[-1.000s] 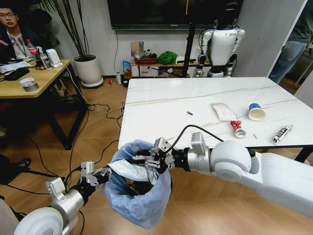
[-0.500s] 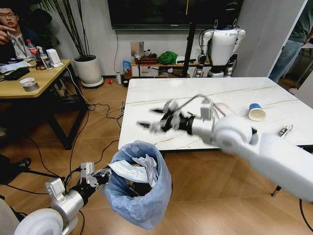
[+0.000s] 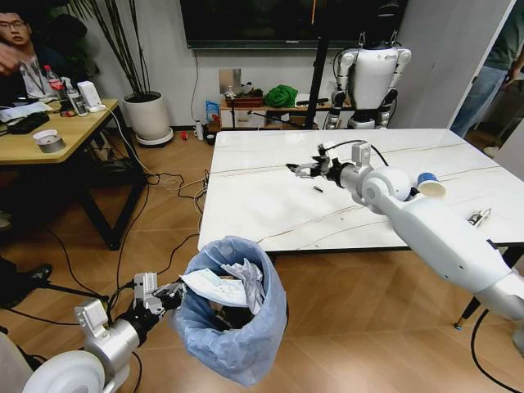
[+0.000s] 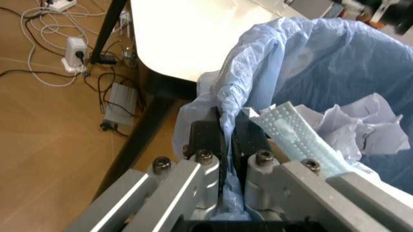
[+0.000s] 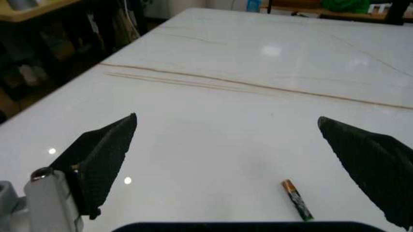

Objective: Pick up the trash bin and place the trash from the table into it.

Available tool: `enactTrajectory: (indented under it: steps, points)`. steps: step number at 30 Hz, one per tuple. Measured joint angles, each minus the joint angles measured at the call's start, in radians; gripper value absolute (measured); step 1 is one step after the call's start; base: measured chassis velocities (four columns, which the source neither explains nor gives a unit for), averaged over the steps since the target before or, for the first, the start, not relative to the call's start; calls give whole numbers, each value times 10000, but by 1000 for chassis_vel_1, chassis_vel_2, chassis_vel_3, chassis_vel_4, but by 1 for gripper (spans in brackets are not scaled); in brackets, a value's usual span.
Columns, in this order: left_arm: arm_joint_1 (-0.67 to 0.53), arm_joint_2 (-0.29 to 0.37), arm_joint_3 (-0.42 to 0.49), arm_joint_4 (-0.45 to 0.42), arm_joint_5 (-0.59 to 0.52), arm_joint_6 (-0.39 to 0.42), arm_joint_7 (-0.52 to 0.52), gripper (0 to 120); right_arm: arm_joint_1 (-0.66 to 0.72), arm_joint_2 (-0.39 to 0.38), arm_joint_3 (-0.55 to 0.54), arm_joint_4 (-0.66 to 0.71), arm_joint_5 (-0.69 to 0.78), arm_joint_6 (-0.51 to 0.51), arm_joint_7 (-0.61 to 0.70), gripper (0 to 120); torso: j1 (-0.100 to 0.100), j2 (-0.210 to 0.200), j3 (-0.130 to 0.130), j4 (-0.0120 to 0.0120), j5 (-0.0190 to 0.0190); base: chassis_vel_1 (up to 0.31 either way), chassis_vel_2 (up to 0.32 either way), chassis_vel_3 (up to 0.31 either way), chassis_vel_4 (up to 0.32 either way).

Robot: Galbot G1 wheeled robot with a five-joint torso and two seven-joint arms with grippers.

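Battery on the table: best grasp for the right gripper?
Pinch the battery at mid-length across its narrow sides, coming straight down. It is a thin cylinder lying flat on the table, with bare top around it. The right gripper is open above it.

right gripper [image 3: 304,169] | left trash bin [image 3: 235,307] | now above table [image 3: 262,196], open

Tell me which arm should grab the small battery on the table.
Right. The right gripper hovers open over the table beside the battery; the left gripper is clamped on the trash bin liner's rim.
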Motion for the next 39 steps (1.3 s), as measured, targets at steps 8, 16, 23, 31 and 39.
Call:
enactTrajectory:
  steps: [8, 16, 23, 31, 39]
  points:
    - [-118, 87, 12, 95, -78, 0, 0, 0, 147, 422, -207, -1829, -520, 213, -443, 100, -1, 0, 0, 3, -2, 0, 0, 0, 0]
    - [-122, 129, -15, 149, -137, -5, 10, 0, 226, 714, -333, -2791, -993, 405, -727, 100, -2, 0, -2, 1, 0, 0, 0, 0, 0]
    - [-92, 111, -10, 152, -129, -10, 24, 0, 244, 900, -348, -3154, -1226, 493, -800, 99, -2, 0, -2, 1, -1, 0, 0, 0, 0]
    - [-119, 117, 6, 187, -121, -15, 33, 0, 212, 1023, -365, -3495, -1369, 569, -857, 71, -2, 0, -2, 1, 0, 0, 0, 0, 0]
    - [-166, 185, 12, 238, -131, -19, 34, 0, 169, 1014, -394, -3556, -1405, 610, -887, 41, -3, 1, -3, 1, -3, 0, 0, 0, 0]
